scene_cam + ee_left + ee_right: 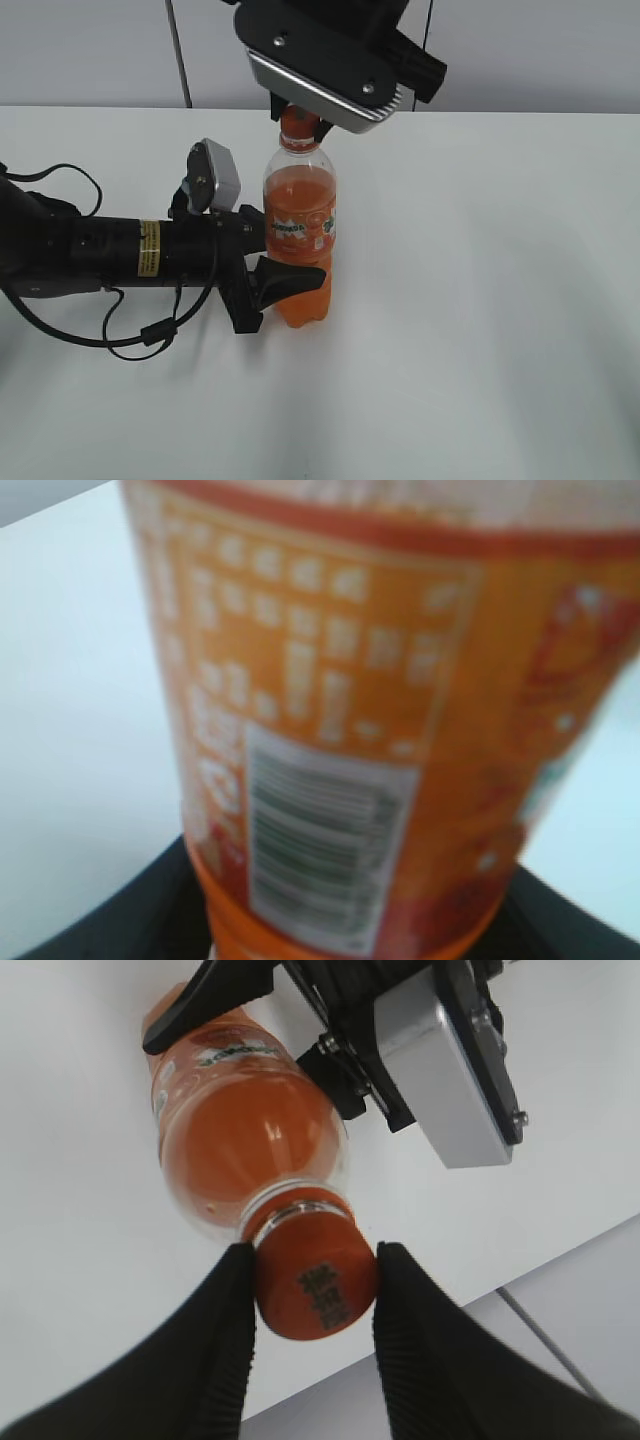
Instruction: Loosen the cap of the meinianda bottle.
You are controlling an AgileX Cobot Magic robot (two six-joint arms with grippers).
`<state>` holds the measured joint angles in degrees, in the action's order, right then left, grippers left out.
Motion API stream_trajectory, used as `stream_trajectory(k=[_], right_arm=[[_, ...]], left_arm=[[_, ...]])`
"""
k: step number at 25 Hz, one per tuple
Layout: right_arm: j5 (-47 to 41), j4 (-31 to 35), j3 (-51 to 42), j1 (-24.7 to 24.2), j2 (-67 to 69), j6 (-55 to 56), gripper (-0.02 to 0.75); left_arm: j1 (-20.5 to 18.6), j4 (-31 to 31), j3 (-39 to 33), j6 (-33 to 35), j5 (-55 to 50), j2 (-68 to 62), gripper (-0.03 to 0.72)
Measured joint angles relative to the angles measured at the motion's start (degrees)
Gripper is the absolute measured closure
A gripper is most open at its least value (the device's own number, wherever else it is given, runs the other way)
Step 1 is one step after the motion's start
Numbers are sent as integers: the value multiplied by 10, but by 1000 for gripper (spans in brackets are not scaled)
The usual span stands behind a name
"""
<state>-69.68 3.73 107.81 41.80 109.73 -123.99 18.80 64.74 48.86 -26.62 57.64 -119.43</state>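
The meinianda bottle (pixel 298 225) stands upright on the white table, full of orange drink, with its label band (pixel 340 710) filling the left wrist view. My left gripper (pixel 285 265) is shut on the bottle's lower body from the left. The orange cap (pixel 296 123) with a dark mark on top (pixel 316 1291) sits on the bottle's neck. My right gripper (pixel 312 1260) comes down from above and is shut on the cap, one black finger touching each side. The bottle body (pixel 245 1140) and my left gripper (pixel 330 1020) also show in the right wrist view.
The white table (pixel 480 300) spreads around the bottle. The left arm with its cables (pixel 100 255) lies across the table's left side. A grey wall (pixel 540 60) rises behind the table's far edge.
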Motion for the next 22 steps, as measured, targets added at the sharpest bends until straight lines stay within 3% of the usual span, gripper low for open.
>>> stream_trajectory(k=[16, 22], right_arm=[[3, 10, 0, 1, 0, -296, 465], [3, 8, 0, 3, 0, -359, 465]], left_arm=[[0, 2, 0, -2, 1, 0, 295], [0, 0, 0, -4, 0, 0, 295]])
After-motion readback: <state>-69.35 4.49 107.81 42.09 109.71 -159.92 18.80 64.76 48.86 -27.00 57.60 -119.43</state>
